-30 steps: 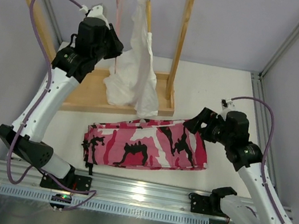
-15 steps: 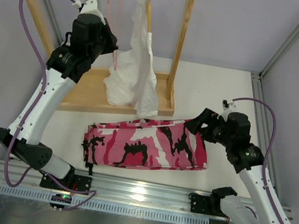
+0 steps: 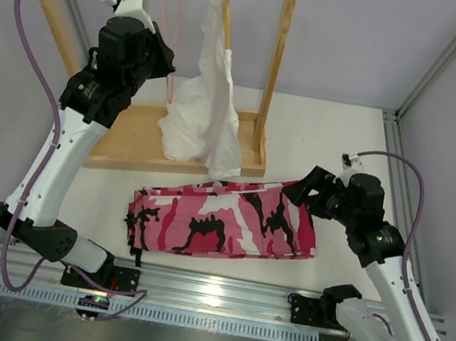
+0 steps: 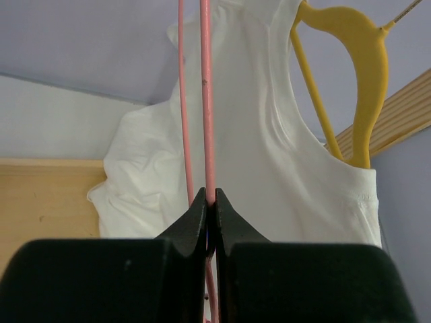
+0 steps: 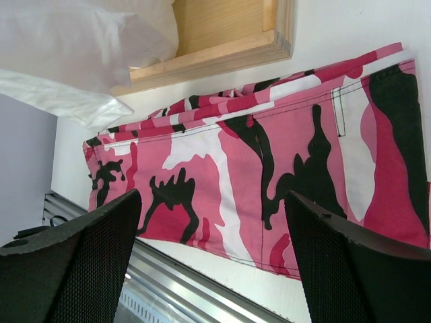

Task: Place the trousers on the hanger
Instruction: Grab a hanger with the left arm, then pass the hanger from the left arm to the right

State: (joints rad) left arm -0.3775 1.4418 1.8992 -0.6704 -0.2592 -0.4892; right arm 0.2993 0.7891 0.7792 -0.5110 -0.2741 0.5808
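The trousers [image 3: 224, 216] lie folded flat on the white table in front of the rack; they also show in the right wrist view [image 5: 269, 155]. The hanger [image 3: 178, 38], of thin pink wire, is held upright beside the rack's top rail, with its hook reaching the frame's top edge. My left gripper [image 3: 165, 67] is shut on one of its wires [image 4: 207, 101], which is pinched between the jaws [image 4: 210, 202]. My right gripper [image 3: 299, 192] is open and empty, hovering well above the right end of the trousers [image 5: 210, 202].
A wooden rack [image 3: 273, 64] stands at the back on a wooden base [image 3: 132, 140]. A white garment [image 3: 208, 105] hangs from it on a yellow hanger [image 4: 370, 81], just right of the pink hanger. A metal rail [image 3: 215, 296] runs along the near edge.
My left arm has risen and swung left, carrying the pink hanger up and leftward along the rail. The right arm and the trousers have barely moved.
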